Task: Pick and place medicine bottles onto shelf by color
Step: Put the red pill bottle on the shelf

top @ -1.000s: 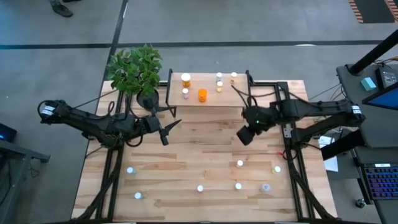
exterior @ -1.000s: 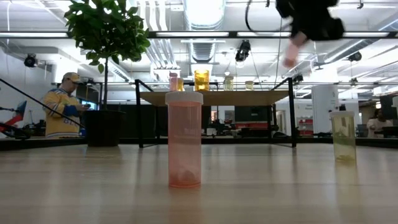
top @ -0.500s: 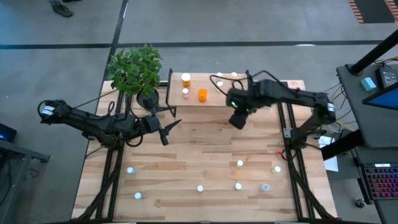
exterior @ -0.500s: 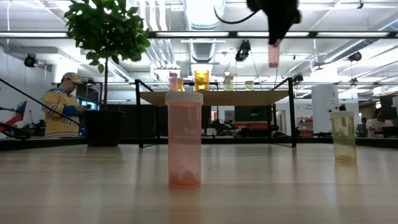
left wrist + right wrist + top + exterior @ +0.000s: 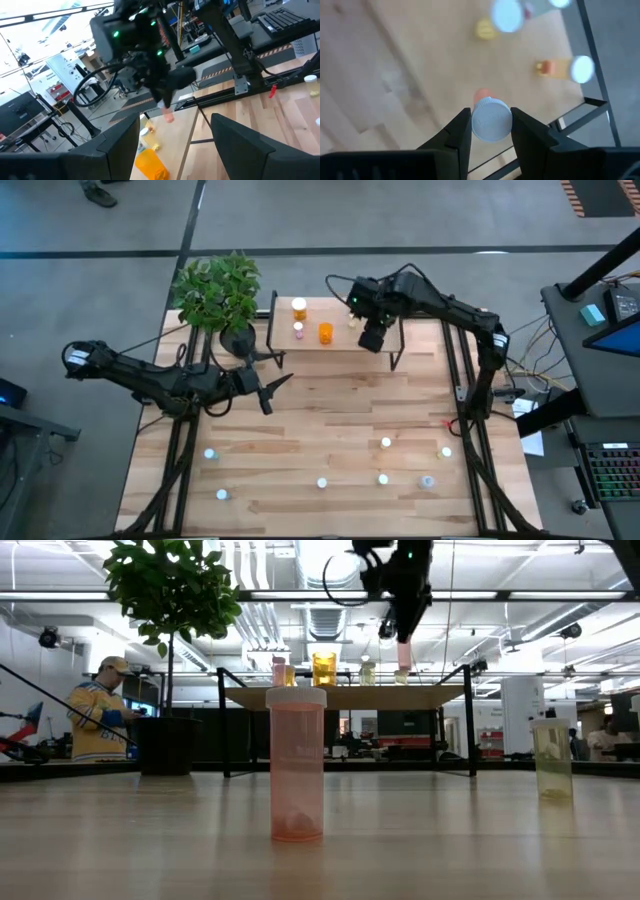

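Note:
My right gripper (image 5: 372, 337) hangs over the right part of the shelf (image 5: 325, 308), shut on a pink medicine bottle (image 5: 404, 653) with a pale cap (image 5: 491, 119). The bottle hangs upright just above the shelf top (image 5: 340, 697). On the shelf stand a large orange bottle (image 5: 325, 333), a small pink one (image 5: 298, 330), an orange one (image 5: 299, 307) and small yellow ones (image 5: 485, 30). Several bottles are spread over the near table, among them a pink one (image 5: 296, 765) and a yellow one (image 5: 552, 758). My left gripper (image 5: 268, 393) waits open, left of centre.
A potted plant (image 5: 220, 295) stands at the shelf's left end, close to the left arm. Loose bottles (image 5: 383, 479) lie along the table's front strip. The shelf's black legs (image 5: 469, 720) rise at its right end. A person (image 5: 100, 710) stands in the room behind.
The right arm has swung from the table's right-middle up and leftward, carrying the pink bottle to above the shelf. The left arm has not moved.

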Controlling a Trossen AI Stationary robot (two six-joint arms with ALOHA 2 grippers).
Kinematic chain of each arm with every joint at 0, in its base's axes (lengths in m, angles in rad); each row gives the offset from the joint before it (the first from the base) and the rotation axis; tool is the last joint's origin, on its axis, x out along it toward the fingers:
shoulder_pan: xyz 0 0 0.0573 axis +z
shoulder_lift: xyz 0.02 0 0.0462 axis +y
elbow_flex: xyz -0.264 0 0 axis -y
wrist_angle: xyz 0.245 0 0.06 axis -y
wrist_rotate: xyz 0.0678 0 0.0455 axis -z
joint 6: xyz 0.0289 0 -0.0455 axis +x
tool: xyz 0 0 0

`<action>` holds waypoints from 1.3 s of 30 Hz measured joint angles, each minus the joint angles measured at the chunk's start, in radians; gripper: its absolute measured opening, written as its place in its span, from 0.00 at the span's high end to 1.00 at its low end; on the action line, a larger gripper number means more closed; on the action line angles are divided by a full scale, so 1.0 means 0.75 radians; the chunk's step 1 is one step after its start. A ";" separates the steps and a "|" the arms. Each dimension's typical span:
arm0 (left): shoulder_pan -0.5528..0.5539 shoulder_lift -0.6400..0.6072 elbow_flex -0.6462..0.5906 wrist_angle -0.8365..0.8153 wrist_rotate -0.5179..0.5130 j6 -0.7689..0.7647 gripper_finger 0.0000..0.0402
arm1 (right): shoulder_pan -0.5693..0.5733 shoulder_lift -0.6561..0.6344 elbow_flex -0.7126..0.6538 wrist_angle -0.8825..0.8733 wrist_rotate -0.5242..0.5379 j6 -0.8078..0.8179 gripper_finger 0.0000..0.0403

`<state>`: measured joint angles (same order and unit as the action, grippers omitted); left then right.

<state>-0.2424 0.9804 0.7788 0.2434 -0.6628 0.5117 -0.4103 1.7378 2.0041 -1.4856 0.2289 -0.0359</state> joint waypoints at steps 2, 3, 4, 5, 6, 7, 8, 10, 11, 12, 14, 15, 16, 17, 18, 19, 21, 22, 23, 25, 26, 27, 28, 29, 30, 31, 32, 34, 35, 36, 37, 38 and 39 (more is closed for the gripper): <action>0.000 -0.001 0.000 0.000 -0.001 0.000 0.43 | -0.044 0.004 -0.009 0.010 0.000 -0.012 0.73; 0.000 -0.001 0.000 0.000 -0.001 0.001 0.43 | -0.061 0.003 -0.018 0.013 -0.002 -0.012 0.73; 0.000 -0.001 0.000 -0.002 -0.001 0.001 0.43 | -0.079 0.000 -0.027 0.016 -0.015 -0.012 0.73; 0.000 -0.001 0.000 -0.007 -0.001 0.001 0.43 | -0.096 -0.003 -0.036 0.023 -0.044 -0.013 0.73; 0.000 -0.001 0.000 -0.008 -0.001 0.001 0.43 | -0.111 -0.007 -0.045 0.036 -0.065 -0.012 0.73; 0.000 -0.001 0.000 -0.009 -0.001 0.001 0.43 | -0.120 -0.010 -0.054 0.055 -0.070 -0.010 0.73; 0.000 -0.001 0.000 -0.010 -0.001 0.001 0.43 | -0.127 -0.012 -0.064 0.074 -0.069 -0.006 0.73; 0.000 -0.001 0.000 -0.010 -0.001 0.001 0.43 | -0.138 -0.017 -0.083 0.107 -0.071 -0.003 0.73; 0.000 -0.001 0.000 -0.010 -0.001 0.001 0.43 | -0.139 -0.018 -0.093 0.118 -0.070 -0.008 0.73; 0.000 -0.001 0.000 -0.010 -0.001 0.001 0.43 | -0.139 -0.019 -0.105 0.132 -0.070 -0.014 0.73; 0.000 -0.001 0.000 -0.011 -0.001 0.002 0.43 | -0.139 -0.019 -0.125 0.154 -0.071 -0.022 0.73; 0.000 -0.001 0.000 -0.011 -0.001 0.002 0.43 | -0.139 -0.019 -0.132 0.159 -0.071 -0.023 0.73; 0.000 -0.001 0.000 -0.011 -0.001 0.002 0.43 | -0.139 -0.020 -0.141 0.163 -0.071 -0.024 0.73; 0.000 -0.001 0.000 -0.011 -0.001 0.002 0.43 | -0.139 -0.020 -0.149 0.169 -0.071 -0.024 0.73; 0.000 -0.001 0.000 -0.011 -0.001 0.002 0.43 | -0.139 -0.020 -0.155 0.178 -0.070 -0.024 0.73; 0.000 -0.001 0.000 -0.011 -0.001 0.002 0.43 | -0.139 -0.020 -0.159 0.187 -0.070 -0.023 0.73; 0.000 -0.001 0.000 -0.011 -0.001 0.002 0.43 | -0.143 -0.020 -0.168 0.186 -0.060 -0.025 0.73; 0.000 -0.001 0.000 -0.011 -0.001 0.002 0.43 | -0.146 -0.020 -0.172 0.186 -0.060 -0.024 0.73; 0.000 -0.001 0.000 -0.011 -0.001 0.002 0.43 | -0.150 -0.020 -0.176 0.190 -0.060 -0.023 0.73; 0.000 -0.001 0.000 -0.011 -0.001 0.002 0.43 | -0.155 -0.020 -0.184 0.191 -0.056 -0.023 0.73; 0.000 -0.001 0.000 -0.011 -0.001 0.002 0.43 | -0.158 -0.020 -0.190 0.190 -0.054 -0.024 0.73; 0.000 -0.001 0.000 -0.011 -0.001 0.002 0.43 | -0.161 -0.020 -0.193 0.191 -0.048 -0.023 0.73; 0.000 -0.001 0.000 -0.011 -0.001 0.002 0.43 | -0.162 -0.021 -0.197 0.195 -0.044 -0.023 0.73; 0.000 -0.001 0.000 -0.011 -0.001 0.002 0.43 | -0.163 -0.022 -0.202 0.198 -0.036 -0.024 0.73; 0.000 -0.001 0.000 -0.011 -0.001 0.002 0.43 | -0.163 -0.023 -0.205 0.203 -0.026 -0.025 0.73; 0.000 -0.001 0.000 -0.011 -0.001 0.002 0.43 | -0.164 -0.023 -0.205 0.208 -0.023 -0.026 0.73; 0.000 -0.001 0.000 -0.011 -0.001 0.002 0.43 | -0.167 -0.023 -0.205 0.212 -0.022 -0.027 0.73; 0.000 -0.001 0.000 -0.011 -0.001 0.002 0.43 | -0.169 -0.023 -0.200 0.214 -0.023 -0.035 0.73; 0.000 -0.001 0.000 -0.011 -0.001 0.003 0.43 | -0.169 -0.022 -0.196 0.215 -0.024 -0.037 0.73; 0.000 -0.001 0.000 -0.011 -0.001 0.003 0.43 | -0.169 -0.022 -0.192 0.215 -0.024 -0.037 0.73; 0.000 -0.001 0.000 -0.011 -0.001 0.003 0.43 | -0.169 -0.022 -0.189 0.213 -0.024 -0.037 0.72; 0.000 -0.001 0.000 -0.011 -0.001 0.003 0.43 | -0.169 -0.022 -0.186 0.212 -0.024 -0.036 0.71; 0.000 -0.001 0.000 -0.011 -0.001 0.003 0.43 | -0.169 -0.022 -0.185 0.213 -0.024 -0.036 0.70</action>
<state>-0.2424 0.9794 0.7788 0.2348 -0.6638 0.5137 -0.5373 1.7210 1.8654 -1.3258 0.2111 -0.0631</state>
